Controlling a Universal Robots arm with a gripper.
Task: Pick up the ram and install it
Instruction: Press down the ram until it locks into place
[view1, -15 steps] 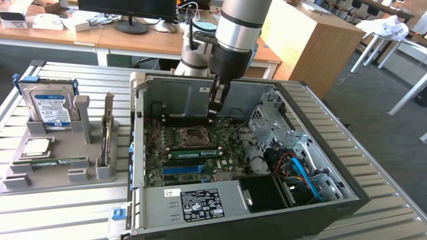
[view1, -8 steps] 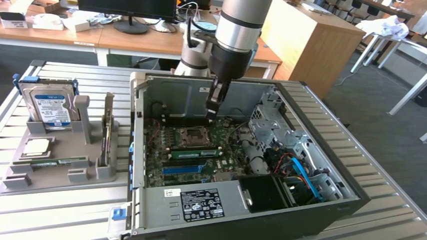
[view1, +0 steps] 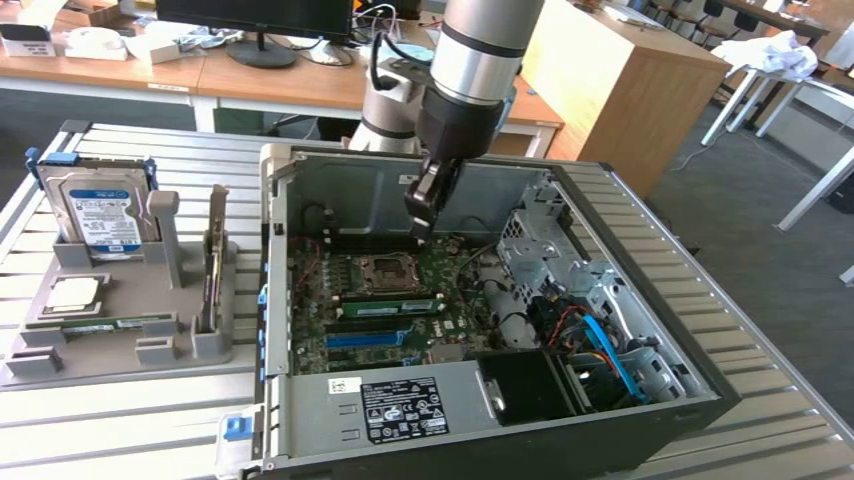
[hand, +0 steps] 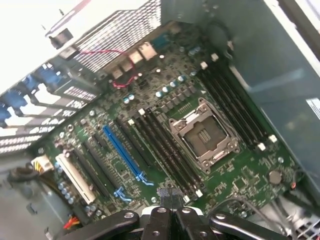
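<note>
A green ram stick (view1: 387, 305) with a pale label sits along the memory slots of the motherboard (view1: 400, 335), just below the bare CPU socket (view1: 390, 268). Another thin green stick (view1: 114, 322) lies flat in the grey holder (view1: 120, 355) at the exterior view's left. My gripper (view1: 422, 232) hangs inside the open computer case, above the memory slots on the socket's near side and apart from both sticks. In the wrist view my gripper (hand: 170, 196) is shut with nothing between its fingers, over the ends of the black memory slots (hand: 165, 150) beside the socket (hand: 202, 135).
The holder also carries a blue-labelled hard drive (view1: 96, 215) standing upright and a square silver processor chip (view1: 74, 293). The case walls (view1: 278, 260) ring the motherboard. A drive cage with cables (view1: 587, 330) and the power supply (view1: 400, 405) crowd its right and near sides in the exterior view.
</note>
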